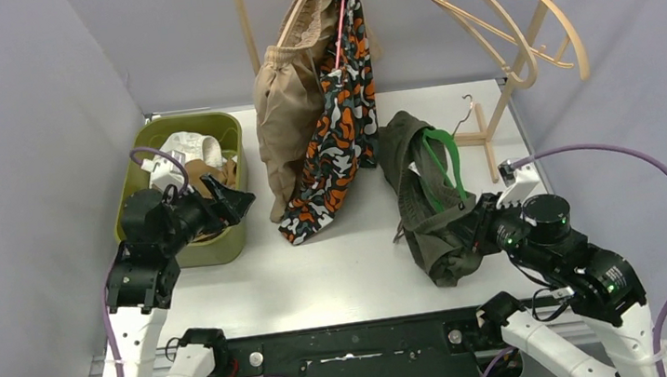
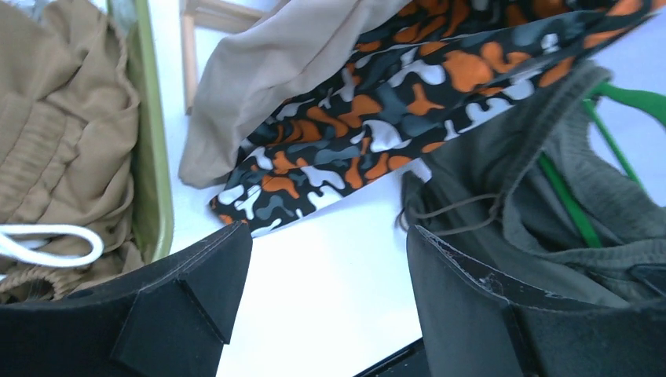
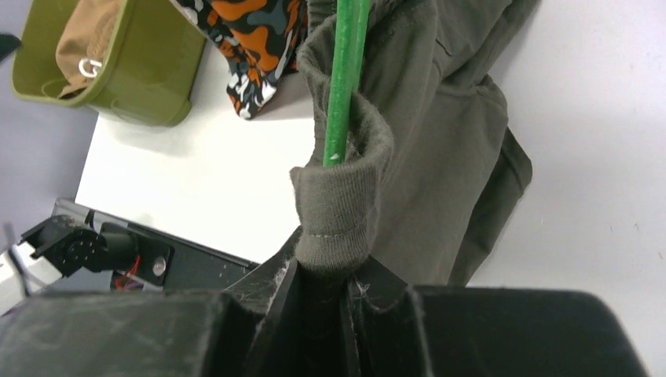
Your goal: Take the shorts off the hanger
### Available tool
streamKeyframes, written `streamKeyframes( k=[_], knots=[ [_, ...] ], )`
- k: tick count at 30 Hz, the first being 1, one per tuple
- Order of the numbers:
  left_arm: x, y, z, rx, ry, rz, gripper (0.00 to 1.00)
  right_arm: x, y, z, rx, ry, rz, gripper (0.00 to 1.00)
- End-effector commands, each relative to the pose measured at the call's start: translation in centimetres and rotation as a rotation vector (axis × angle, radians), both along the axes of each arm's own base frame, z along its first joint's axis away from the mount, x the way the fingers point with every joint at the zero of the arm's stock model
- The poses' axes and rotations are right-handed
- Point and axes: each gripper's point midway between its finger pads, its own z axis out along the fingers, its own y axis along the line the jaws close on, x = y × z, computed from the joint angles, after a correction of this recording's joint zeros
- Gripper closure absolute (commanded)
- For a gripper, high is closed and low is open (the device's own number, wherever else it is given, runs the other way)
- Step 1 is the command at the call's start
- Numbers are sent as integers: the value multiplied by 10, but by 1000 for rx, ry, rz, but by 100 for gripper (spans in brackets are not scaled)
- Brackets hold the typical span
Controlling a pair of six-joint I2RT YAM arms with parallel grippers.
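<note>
The dark olive shorts (image 1: 424, 198) lie on the white table with a green hanger (image 1: 444, 163) still threaded through the waist. My right gripper (image 1: 476, 227) is shut on their waistband (image 3: 339, 208), with the green hanger bar (image 3: 345, 78) running out of the cloth just above the jaws. The beige shorts (image 1: 288, 100) and the camouflage shorts (image 1: 337, 127) hang from the rack. White shorts (image 1: 184, 151) and brown shorts (image 1: 207, 176) lie in the green bin (image 1: 220, 125). My left gripper (image 1: 236, 202) is open and empty above the bin's right edge, facing the olive shorts (image 2: 550, 196).
A wooden rack (image 1: 511, 48) with several empty wooden hangers stands at the back right. A metal hook (image 1: 467, 114) lies by its foot. The bin's wall (image 2: 153, 173) is close to my left finger. Grey walls close the table on both sides.
</note>
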Motion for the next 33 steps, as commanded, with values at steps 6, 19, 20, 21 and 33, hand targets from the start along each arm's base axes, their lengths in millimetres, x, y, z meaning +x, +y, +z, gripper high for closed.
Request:
streamKeyframes(
  k=[6,19,20,21,33],
  knots=[
    [-16,-42,47,-51,-89,-192,32,-42,33,39,98,0,293,100],
    [-34,-140,30,-9,-54,-345,35,-82,56,-8,113,167,582,100],
    [-39,-151,27,-4,-53,-359,35,-81,59,-10,112,172,605,100],
    [-40,-160,23,2,-51,-361,35,-80,60,-12,101,176,616,100],
    [-33,-192,-25,88,33,-276,34,-73,82,14,101,62,843,100]
  ],
)
